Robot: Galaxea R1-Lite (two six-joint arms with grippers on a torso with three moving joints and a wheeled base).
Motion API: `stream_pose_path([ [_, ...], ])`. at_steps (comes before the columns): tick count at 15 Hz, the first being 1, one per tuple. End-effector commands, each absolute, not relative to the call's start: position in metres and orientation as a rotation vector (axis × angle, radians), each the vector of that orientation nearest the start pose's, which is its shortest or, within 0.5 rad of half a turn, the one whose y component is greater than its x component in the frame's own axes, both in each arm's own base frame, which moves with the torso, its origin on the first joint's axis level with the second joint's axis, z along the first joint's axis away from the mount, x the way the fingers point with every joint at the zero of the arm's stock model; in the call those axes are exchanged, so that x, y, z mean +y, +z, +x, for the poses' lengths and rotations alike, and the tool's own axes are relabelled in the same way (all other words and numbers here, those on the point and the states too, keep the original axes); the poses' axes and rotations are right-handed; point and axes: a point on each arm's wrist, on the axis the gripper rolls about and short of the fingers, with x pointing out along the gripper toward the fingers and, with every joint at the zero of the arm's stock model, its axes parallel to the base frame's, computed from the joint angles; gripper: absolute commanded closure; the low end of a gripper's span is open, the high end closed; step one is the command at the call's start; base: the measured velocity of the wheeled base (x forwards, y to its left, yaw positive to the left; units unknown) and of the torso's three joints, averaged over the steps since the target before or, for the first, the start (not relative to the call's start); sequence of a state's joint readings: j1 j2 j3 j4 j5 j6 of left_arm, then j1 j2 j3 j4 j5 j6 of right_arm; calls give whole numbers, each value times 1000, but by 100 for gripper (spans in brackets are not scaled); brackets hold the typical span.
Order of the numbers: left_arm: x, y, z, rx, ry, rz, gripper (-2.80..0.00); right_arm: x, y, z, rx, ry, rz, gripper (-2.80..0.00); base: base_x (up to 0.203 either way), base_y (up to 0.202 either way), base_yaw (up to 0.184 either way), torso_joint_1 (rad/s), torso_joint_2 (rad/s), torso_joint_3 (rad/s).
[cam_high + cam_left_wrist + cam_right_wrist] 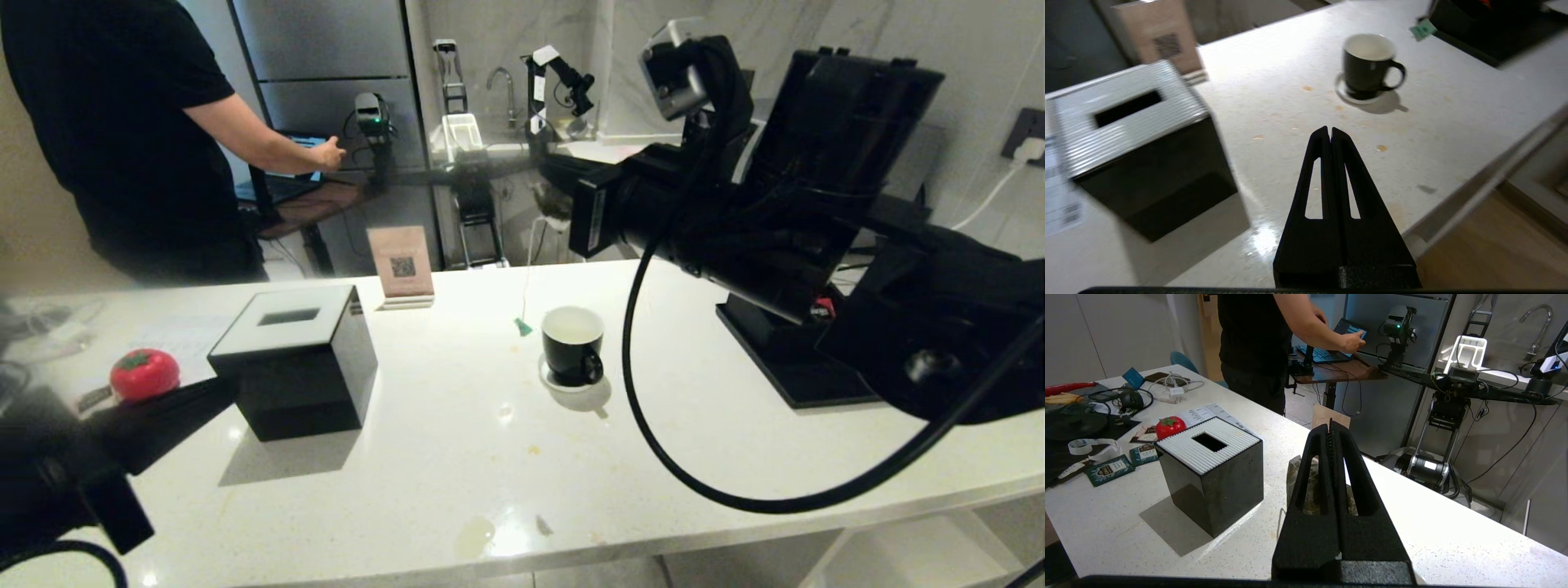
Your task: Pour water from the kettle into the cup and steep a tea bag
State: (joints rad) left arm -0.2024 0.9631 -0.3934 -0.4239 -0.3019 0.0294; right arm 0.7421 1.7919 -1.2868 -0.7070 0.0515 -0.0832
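Observation:
The black cup (571, 343) with a white inside stands on a white coaster mid-counter; it also shows in the left wrist view (1367, 67). My right gripper (551, 170) hangs high beyond the cup, shut on the tea bag (553, 204). From the bag, a thin string drops to a green tag (522, 327) left of the cup. In the right wrist view the brownish pouch (1291, 475) shows behind the shut gripper (1331, 424). My left gripper (1329, 130) is shut and empty, low at the near left (220, 390), pointing towards the cup. The kettle is out of view.
A black cube box with a white slotted top (294, 359) stands left of centre, a red tomato-shaped thing (144, 373) to its left. A QR sign (402, 265) stands at the far edge, a big black machine (849, 122) at right. A person (122, 122) stands behind the counter.

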Motion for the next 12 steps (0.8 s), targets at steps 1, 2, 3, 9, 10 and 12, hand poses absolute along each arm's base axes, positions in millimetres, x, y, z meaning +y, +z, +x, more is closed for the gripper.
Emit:
stream_pose_path([
  [1,-46,192,138,204,-579,26,0,241,296,261,-236,782,-7,0,0,0,0,0,0,0],
  [2,-51,190,146,205,-597,28,0,241,297,261,-239,782,-6,0,0,0,0,0,0,0],
  [3,-57,188,154,205,-616,31,0,241,297,261,-239,781,-5,0,0,0,0,0,0,0],
  [9,-86,183,190,184,-688,39,0,242,297,261,-240,782,-7,0,0,0,0,0,0,0],
  [10,-87,182,192,184,-688,36,0,242,297,261,-240,782,-7,0,0,0,0,0,0,0],
  [12,-88,180,195,175,-691,34,-280,242,297,261,-243,782,-16,0,0,0,0,0,0,0],
])
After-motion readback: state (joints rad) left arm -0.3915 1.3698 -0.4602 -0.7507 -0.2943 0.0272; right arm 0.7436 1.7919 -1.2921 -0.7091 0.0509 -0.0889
